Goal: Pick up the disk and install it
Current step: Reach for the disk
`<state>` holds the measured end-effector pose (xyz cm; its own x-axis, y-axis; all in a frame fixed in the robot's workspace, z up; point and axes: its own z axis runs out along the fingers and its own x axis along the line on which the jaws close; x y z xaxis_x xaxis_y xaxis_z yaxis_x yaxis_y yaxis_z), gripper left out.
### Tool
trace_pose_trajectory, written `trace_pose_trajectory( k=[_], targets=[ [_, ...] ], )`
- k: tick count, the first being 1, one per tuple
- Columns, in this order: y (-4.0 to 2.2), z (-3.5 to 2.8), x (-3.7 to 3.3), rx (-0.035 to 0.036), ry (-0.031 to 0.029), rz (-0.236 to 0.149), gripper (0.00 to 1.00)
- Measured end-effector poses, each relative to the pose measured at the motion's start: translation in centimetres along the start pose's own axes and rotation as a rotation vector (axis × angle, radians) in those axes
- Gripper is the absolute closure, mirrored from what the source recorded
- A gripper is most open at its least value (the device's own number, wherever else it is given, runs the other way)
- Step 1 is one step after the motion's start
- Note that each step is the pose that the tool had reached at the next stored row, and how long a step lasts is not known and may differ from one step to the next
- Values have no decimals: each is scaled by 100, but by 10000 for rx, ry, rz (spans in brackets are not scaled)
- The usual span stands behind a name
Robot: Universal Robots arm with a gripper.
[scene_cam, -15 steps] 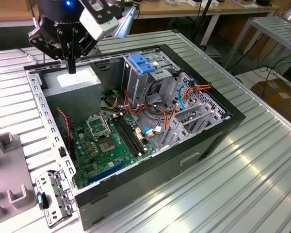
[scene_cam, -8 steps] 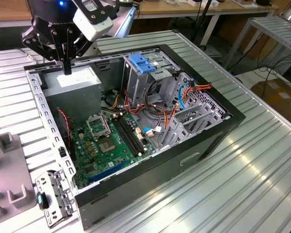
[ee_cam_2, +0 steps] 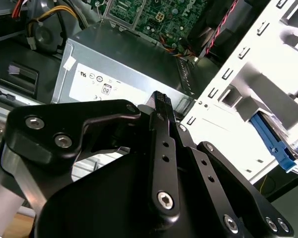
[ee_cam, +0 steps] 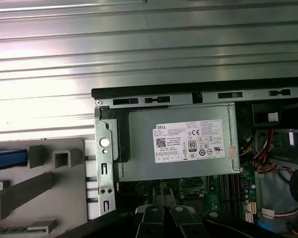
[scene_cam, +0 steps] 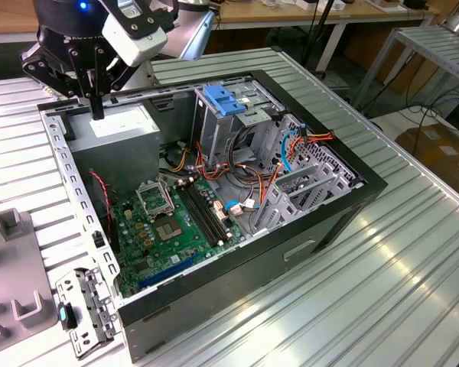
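Observation:
Of the disk, a blue carrier rail (ee_cam_2: 270, 141) shows in the second wrist view, and a blue strip (ee_cam: 7, 158) shows at the edge of the first wrist view. It rests on a grey moulded fixture (ee_cam: 44, 188) beside the computer case, and its body is cut off. My gripper (scene_cam: 97, 107) hangs over the case's corner, just above the grey power-supply box (scene_cam: 118, 126). Its black fingers (ee_cam_2: 161, 106) stand together, shut with nothing between them. In the first wrist view the gripper (ee_cam: 165, 196) sits over the motherboard edge, well apart from the disk.
The open black case (scene_cam: 352, 199) lies on a ribbed metal table (scene_cam: 413, 267). Inside are a green motherboard (scene_cam: 176, 222), loose cables and a tall metal cage with a light-blue latch (scene_cam: 226, 99). A small metal bracket (scene_cam: 80, 310) lies on the exterior view's left, by the fixture (scene_cam: 11, 275).

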<state>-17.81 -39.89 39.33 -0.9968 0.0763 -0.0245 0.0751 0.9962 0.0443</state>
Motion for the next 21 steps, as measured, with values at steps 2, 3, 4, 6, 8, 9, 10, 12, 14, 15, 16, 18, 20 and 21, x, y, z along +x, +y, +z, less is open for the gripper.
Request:
trace_pose_trajectory(
  k=[2,3,4,6,8,9,10,12,14,15,16,18,20,21],
  targets=[
    [-2,-1,26,0,0,-1,89],
    [-3,-1,45,-1,-1,0,89],
    [-4,-1,56,0,0,0,89],
    [-6,-2,79,0,0,0,89],
    [-8,-3,109,0,0,0,89],
    [-9,-3,120,0,0,0,89],
    [-10,-3,133,0,0,0,89],
    [-14,-5,183,0,0,-1,89],
    [-16,-6,210,0,0,-1,89],
    [-17,-6,222,0,0,-1,89],
    [-18,-6,236,0,0,0,89],
    [-20,-8,265,1,0,0,89],
    [-23,-8,306,0,0,-1,89],
    [-25,-9,327,0,0,0,89]
  ],
)
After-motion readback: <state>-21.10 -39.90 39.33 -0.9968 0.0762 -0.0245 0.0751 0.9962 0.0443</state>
